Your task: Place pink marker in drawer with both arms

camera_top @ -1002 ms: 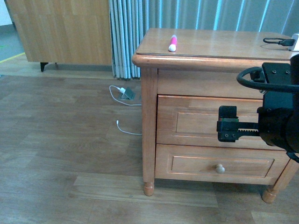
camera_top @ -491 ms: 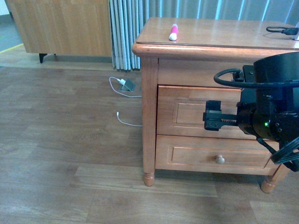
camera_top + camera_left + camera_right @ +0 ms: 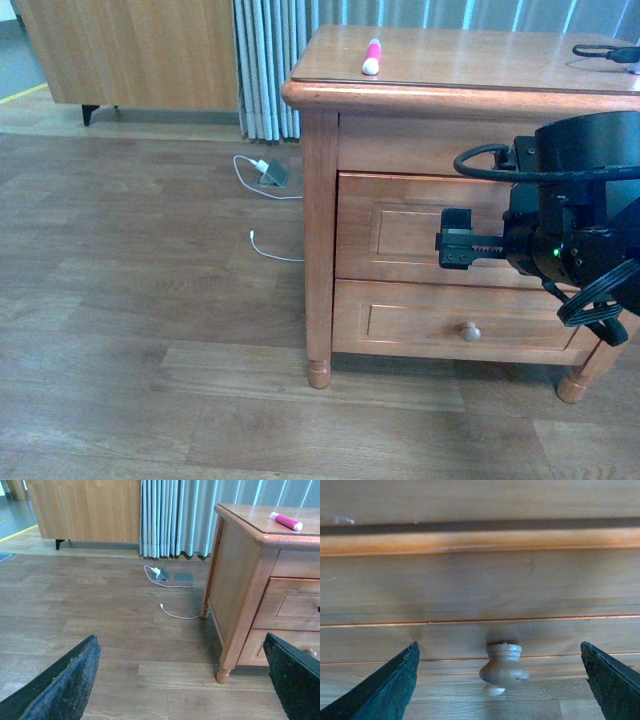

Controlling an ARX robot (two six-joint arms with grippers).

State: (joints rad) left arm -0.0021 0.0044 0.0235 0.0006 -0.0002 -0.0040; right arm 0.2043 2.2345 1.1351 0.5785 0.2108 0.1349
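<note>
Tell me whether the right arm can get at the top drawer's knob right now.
Probably yes. The right gripper is open, facing the shut top drawer, and the knob lines up between its fingers with nothing in between.

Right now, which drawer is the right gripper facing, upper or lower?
The upper drawer; the right gripper hangs open at its front, while the lower drawer, knob showing, lies below.

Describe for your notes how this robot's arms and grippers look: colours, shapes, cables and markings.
The right arm is black, with a bulky rounded housing, looping black cables and a small green light. The right gripper is a black block with a toothed strip. In the wrist views it and the left gripper show flat, dark jaws with rough, scuffed faces.
</note>
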